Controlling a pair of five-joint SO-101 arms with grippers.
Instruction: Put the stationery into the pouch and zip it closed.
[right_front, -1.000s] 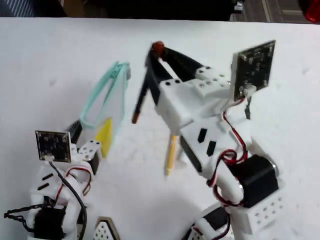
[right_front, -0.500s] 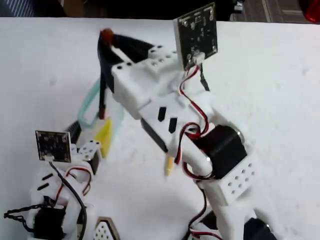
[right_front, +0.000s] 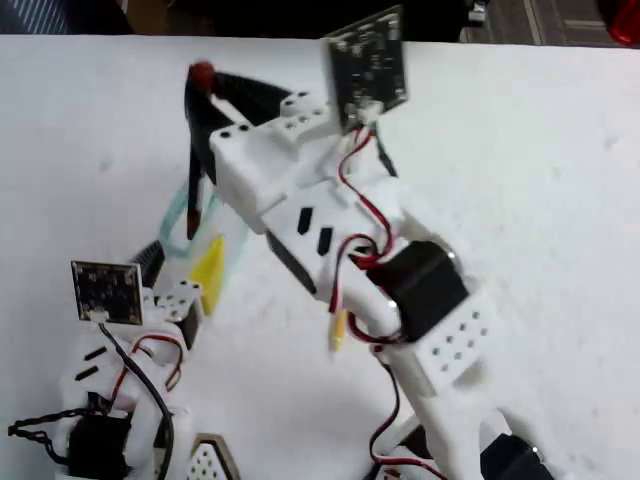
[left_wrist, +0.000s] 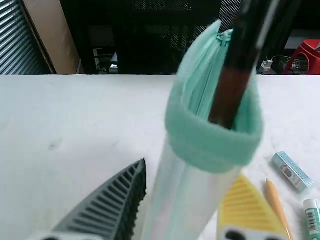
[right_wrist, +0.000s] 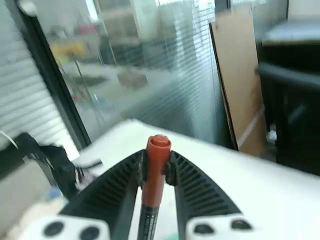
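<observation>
right fingers (right_wrist: 200, 192) pinch pen (right_wrist: 158, 150) | left fingers (left_wrist: 115, 200) clamp pouch (left_wrist: 212, 145) — left wrist view: pen inside mouth

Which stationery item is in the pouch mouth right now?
The dark pen with the red cap, held in the right gripper: its lower end is inside the pouch. The yellow pencil, blue box and tube lie on the table.

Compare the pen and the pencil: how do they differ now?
The pen is dark with an orange-red cap; the pencil is yellow. The right gripper clamps the pen; the pencil lies loose on the table. The pen stands steeply with its lower end in the pouch mouth; the pencil lies flat outside it. Both are slim writing tools.
</observation>
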